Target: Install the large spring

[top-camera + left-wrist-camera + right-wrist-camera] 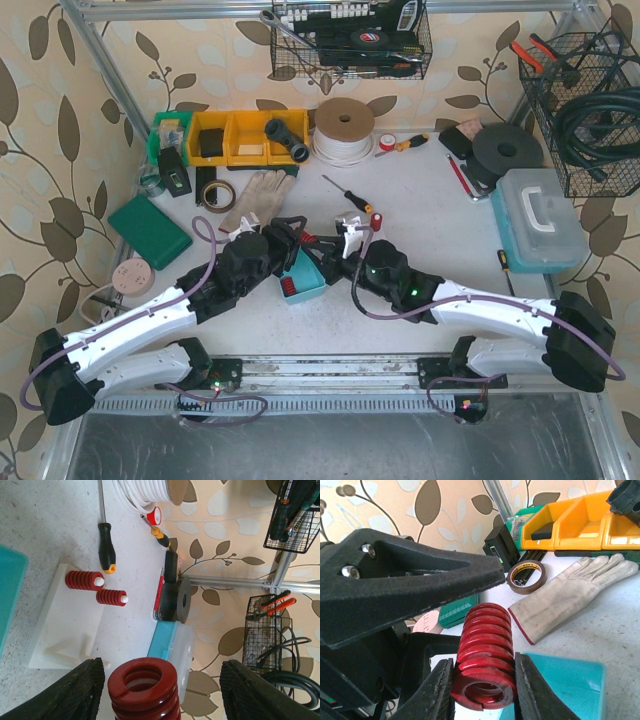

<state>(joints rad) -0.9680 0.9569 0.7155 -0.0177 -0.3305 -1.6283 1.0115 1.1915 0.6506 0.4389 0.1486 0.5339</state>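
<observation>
The large red spring point(482, 647) is clamped near one end between the fingers of my right gripper point(482, 690), above the teal tray. Its other end point(142, 687) points at my left gripper point(160, 695), whose fingers point(65, 692) stand wide apart on either side without touching it. In the top view both grippers meet at the table's centre, left point(290, 240) and right point(335, 262). The white base block point(65, 625) lies beyond and carries two smaller red springs point(82, 580) on pegs. It also shows in the top view point(352, 225).
A teal tray point(300, 280) sits under the grippers. A black-handled screwdriver point(348, 193), a work glove point(255, 197) and a tape roll point(214, 194) lie behind. Yellow bins point(245, 137) stand at the back and a clear lidded box point(540, 218) at the right.
</observation>
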